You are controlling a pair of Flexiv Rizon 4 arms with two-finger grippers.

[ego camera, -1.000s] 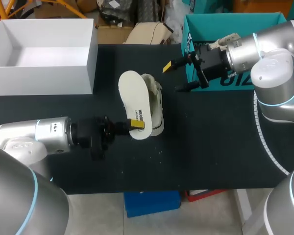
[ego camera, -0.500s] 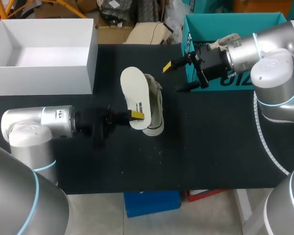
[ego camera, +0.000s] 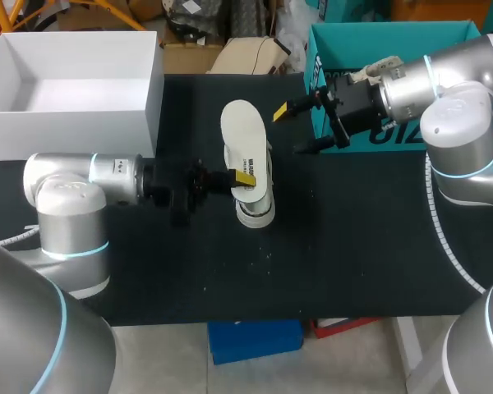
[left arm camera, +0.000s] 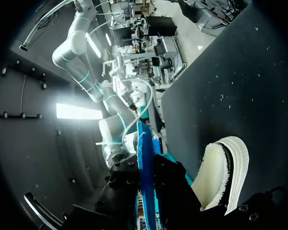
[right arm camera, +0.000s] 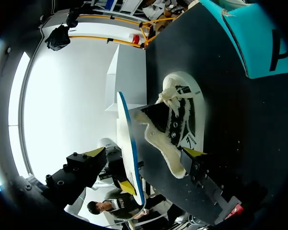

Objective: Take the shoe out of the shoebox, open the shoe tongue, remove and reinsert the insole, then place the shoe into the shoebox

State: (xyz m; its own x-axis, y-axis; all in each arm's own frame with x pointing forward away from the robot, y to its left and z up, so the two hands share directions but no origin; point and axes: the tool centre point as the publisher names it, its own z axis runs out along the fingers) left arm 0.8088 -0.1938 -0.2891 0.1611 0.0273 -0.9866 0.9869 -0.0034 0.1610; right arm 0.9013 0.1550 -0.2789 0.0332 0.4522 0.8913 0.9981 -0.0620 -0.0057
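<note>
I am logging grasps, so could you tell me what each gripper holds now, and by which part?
The left gripper holds the insole, pinched at its edge near the printed end. The right gripper is open and holds nothing.

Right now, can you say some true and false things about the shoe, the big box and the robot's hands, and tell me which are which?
1. The left gripper is holding the flat white insole. True.
2. The cream fabric shoe is inside the white cardboard shoebox. False: the shoe is on the black table, apart from the box.
3. The right gripper is shut on the shoe. False: its fingers are open and touch nothing, off to the side of the shoe.
4. The shoebox stands on the left arm's side of the table. True.
</note>
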